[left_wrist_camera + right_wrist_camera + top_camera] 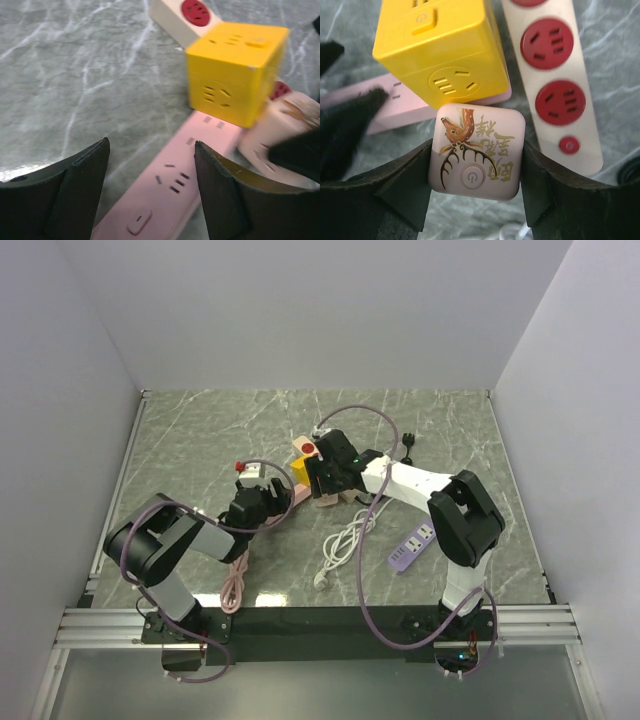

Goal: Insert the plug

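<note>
Right gripper [476, 155]: fingers pressed on both sides of a pink cube [481, 131], probably bracing it. Left gripper [151, 150]: fingers apart, straddling the pink strip [165, 192] without gripping, likely ready to steady it. The plug [235, 70] stands on the strip, just beside the cube, near the middle of the table [200, 430]. Cannot tell if it is fully seated.

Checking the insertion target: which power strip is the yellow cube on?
The pink strip, beneath the yellow cube; the cream red-socketed strip lies alongside, the purple strip apart.
</note>
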Action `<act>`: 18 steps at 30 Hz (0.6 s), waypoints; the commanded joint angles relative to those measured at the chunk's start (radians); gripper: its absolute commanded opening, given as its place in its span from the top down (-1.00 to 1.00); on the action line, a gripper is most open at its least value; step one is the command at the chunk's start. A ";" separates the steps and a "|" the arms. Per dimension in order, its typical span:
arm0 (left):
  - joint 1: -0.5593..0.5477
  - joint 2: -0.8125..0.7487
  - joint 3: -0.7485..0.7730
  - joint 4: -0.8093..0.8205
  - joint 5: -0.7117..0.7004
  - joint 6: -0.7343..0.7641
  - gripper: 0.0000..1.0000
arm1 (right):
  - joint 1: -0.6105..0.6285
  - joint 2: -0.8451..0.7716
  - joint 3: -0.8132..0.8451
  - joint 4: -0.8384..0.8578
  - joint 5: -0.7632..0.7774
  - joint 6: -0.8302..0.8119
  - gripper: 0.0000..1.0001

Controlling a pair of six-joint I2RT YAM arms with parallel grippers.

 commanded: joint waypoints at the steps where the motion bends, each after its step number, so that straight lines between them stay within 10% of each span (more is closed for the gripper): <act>1: -0.049 0.027 -0.012 0.021 0.040 -0.022 -0.49 | -0.015 0.024 0.090 0.075 0.054 -0.013 1.00; 18: -0.150 0.145 0.033 0.102 0.018 -0.075 -0.45 | -0.051 -0.283 -0.098 0.078 0.157 -0.023 1.00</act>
